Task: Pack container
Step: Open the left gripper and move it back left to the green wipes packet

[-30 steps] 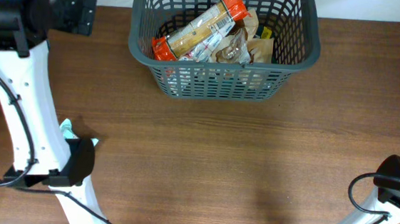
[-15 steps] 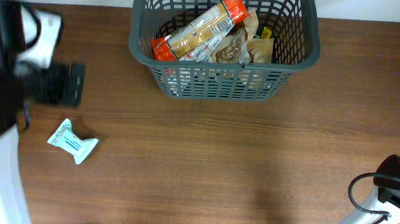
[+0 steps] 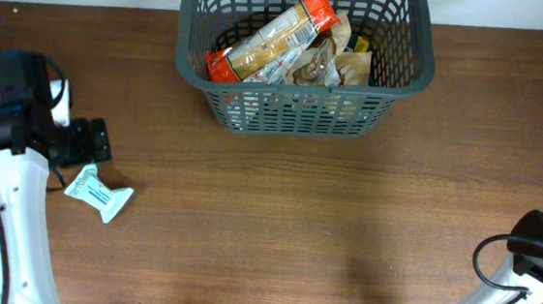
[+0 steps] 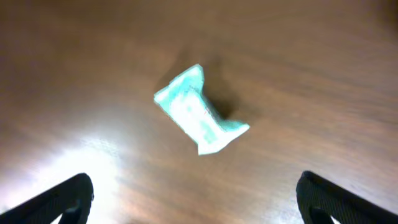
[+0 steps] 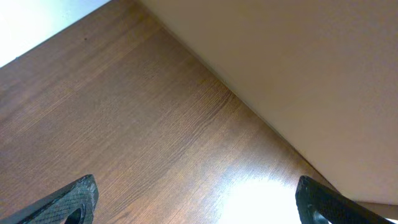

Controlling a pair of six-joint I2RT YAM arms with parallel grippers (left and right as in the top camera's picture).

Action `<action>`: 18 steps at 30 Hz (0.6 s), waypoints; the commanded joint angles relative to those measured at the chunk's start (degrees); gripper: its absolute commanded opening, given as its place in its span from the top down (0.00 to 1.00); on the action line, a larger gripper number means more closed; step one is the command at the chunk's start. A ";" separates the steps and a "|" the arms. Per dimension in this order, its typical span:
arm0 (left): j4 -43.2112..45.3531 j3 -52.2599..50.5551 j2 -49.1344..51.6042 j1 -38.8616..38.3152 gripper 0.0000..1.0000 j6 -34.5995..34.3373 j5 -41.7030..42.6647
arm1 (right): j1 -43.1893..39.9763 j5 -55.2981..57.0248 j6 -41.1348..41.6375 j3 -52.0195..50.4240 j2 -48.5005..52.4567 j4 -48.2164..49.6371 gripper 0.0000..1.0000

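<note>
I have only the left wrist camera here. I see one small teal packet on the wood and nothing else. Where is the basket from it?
Observer: In the overhead view the container stands at the far edge of the table, to the right of the teal packet and well apart from it.
Operator: Does it hold something already?
Observer: Yes. A long packet with orange ends lies slanted on top of other wrappers inside it.
Operator: Is the right gripper busy?
Observer: No. The right gripper is open and empty, and its camera shows only bare wood.
</note>
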 commanded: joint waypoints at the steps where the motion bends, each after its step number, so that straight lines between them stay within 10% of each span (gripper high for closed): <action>1: 1.27 -5.33 1.03 2.95 0.01 -9.14 0.22 | -0.07 0.70 0.20 0.81 -1.79 0.00 0.01; 18: 12.96 -13.66 3.10 4.81 0.01 -29.53 3.21 | -0.07 0.68 0.20 0.81 -1.79 -0.02 0.01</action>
